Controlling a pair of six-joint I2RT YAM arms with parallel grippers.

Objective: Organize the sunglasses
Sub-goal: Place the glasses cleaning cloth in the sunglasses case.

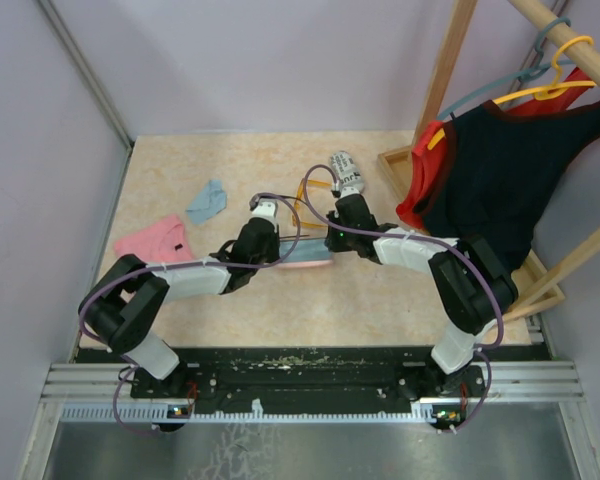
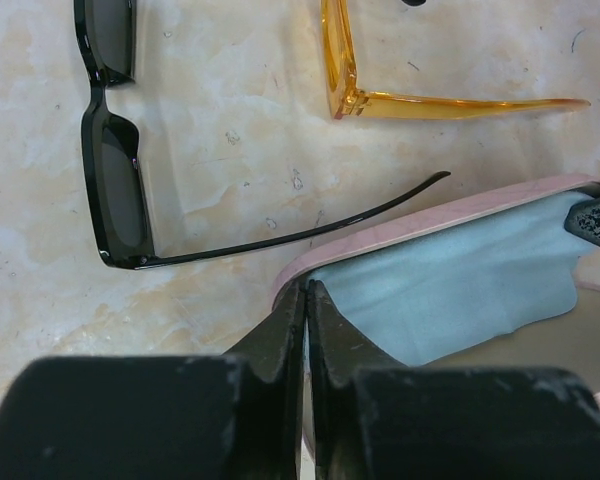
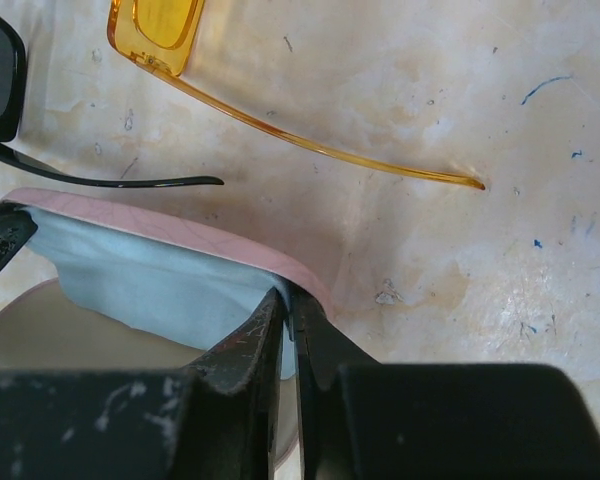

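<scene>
My left gripper [image 2: 307, 287] and right gripper [image 3: 285, 297] clamped opposite ends of blue cloth in pink case [image 2: 450, 212]; needed even hold, w/o nudging black sunglasses [image 2: 115, 190] beyond.

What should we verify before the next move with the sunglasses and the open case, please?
1. pink case open: ok, its inside shows.
2. left gripper pinching one end of the blue cloth: ok.
3. right gripper pinching the cloth's other end: ok.
4. Case interior free: not ok, a blue cloth lies in it.
5. black sunglasses folded: not ok, the arm sticks out, beside the case.
6. orange sunglasses folded: not ok, the arm sticks out.
</scene>
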